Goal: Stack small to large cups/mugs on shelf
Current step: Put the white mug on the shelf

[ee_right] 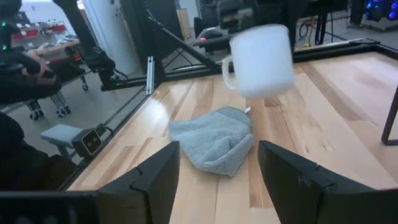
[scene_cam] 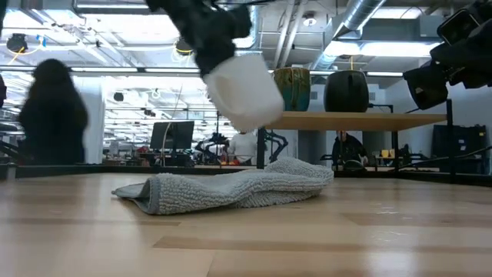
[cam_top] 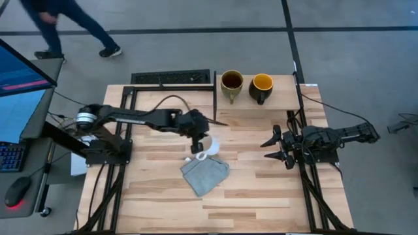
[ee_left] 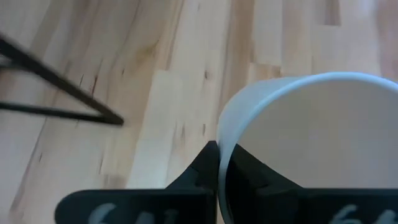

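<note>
Planked wood tabletop (cam_top: 261,189) in an open workshop w/ grey floor; a person (cam_top: 72,26) walks past beyond the far edge, upper body cut off in the high view. Landmark: the grey-blue cloth (cam_top: 204,173), crumpled near the table's middle.

Left gripper (cam_top: 198,140) is just above the cloth's far edge, pinching the rim of the white mug (scene_cam: 244,91) — wall clamped between its two fingers (ee_left: 202,171), one inside, one outside. The mug hangs clear of the cloth, tilted in the low view; right wrist view shows its handle (ee_right: 227,70) sticking out to one side. Fingertips themselves hidden behind the mug wall, and the left wrist view cuts off most of the cup.

The shelf (cam_top: 261,98) lies past the cloth at the table's far side, w/ black upright (cam_top: 215,91) along one edge. On it the olive-tan mug (cam_top: 231,85) and the dark mug w/ yellow-orange inside (cam_top: 261,88) stand side by side — upright, apart.

Right gripper (cam_top: 275,147) waits well to the cloth's right, fingers (ee_right: 155,171) spread, holding nothing.
</note>
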Robot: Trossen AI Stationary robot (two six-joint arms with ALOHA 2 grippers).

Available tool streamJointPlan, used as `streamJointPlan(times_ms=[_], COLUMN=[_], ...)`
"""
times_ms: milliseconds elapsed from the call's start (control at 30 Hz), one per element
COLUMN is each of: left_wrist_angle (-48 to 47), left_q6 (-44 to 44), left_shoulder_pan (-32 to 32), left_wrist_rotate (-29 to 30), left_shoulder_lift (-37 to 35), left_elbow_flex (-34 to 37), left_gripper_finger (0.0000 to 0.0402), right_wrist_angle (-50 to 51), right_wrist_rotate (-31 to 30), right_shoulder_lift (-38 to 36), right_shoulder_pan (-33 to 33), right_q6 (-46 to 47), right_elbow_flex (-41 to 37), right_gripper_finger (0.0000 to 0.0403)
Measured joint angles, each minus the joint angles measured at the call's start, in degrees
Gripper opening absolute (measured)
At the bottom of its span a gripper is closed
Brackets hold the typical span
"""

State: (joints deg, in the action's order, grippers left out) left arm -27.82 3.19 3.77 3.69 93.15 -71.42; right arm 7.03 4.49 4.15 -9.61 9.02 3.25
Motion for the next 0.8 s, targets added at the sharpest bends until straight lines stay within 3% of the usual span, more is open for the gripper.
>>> streamJointPlan(times_ms=[200,467,800], left_wrist_angle=[0.49,-9.58,-13.46], left_q6=[-0.58,2.69,5.92], left_shoulder_pan=[1.42,2.74,2.32], left_wrist_rotate=[-0.22,-0.42,-1.91], left_shoulder_lift=[11.9,25.2,34.69], left_elbow_flex=[-9.72,-26.85,-40.22], left_gripper_finger=[0.0,0.0,0.0], right_wrist_angle=[0.02,0.02,0.02], right_wrist_rotate=[0.08,0.17,0.17], right_shoulder_lift=[0.38,0.34,0.34], right_shoulder_pan=[-0.04,-0.15,-0.15], right_q6=[0.86,7.5,7.53], right_elbow_flex=[0.0,0.0,0.0], right_gripper_finger=[0.024,0.024,0.024])
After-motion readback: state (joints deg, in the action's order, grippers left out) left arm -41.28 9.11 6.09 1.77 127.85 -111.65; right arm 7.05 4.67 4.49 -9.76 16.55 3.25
